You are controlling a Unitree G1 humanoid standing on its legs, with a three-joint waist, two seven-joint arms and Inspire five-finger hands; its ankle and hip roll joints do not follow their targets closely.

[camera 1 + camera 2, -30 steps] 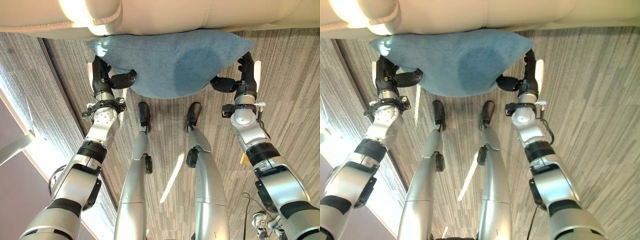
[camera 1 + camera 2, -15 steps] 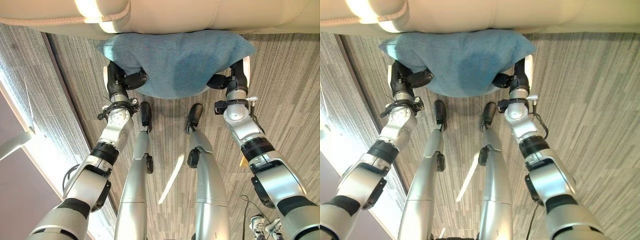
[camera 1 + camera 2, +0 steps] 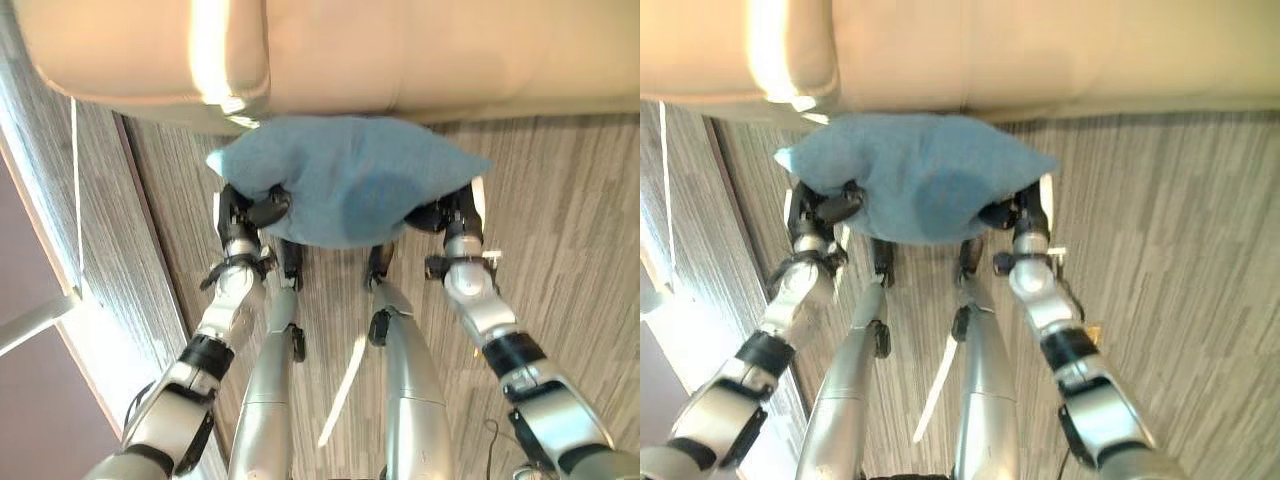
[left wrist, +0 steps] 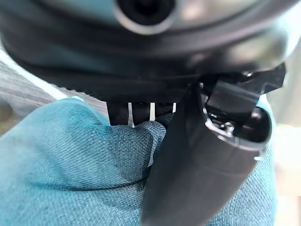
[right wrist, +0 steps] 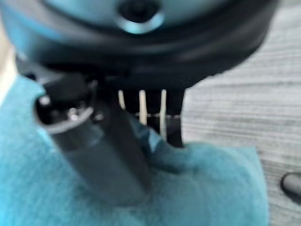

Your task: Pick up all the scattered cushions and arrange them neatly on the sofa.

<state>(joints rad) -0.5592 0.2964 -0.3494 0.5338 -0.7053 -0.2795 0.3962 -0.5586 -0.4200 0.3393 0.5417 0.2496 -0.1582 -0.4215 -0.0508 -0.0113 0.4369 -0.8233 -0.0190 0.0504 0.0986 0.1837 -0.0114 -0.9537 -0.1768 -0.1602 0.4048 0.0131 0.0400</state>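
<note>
The left hand (image 3: 247, 212) is pinching the left end of the blue cushion (image 3: 345, 178), thumb curled over the top of the fabric and fingers tucked beneath; its wrist view is showing the thumb (image 4: 197, 160) pressing into the blue weave. The right hand (image 3: 452, 214) is doing the same at the right end, thumb (image 5: 94, 150) clamped down on the cloth with the fingers under the edge. Compared with a second ago, the two hands are sitting closer together, squeezing the cushion so it is bulging upward in the middle, and more of the cream sofa (image 3: 400, 50) is coming into sight on the far side. That suggests the robot is lifting and carrying the cushion toward the seat, so this cushion is probably close to being placed.

The cushion is hanging between the hands, above the wood-grain floor (image 3: 570, 200), just in front of the sofa's near edge. Its long axis is running left to right, parallel to the sofa front, with its corners pointing out to the left and right past each hand.
</note>
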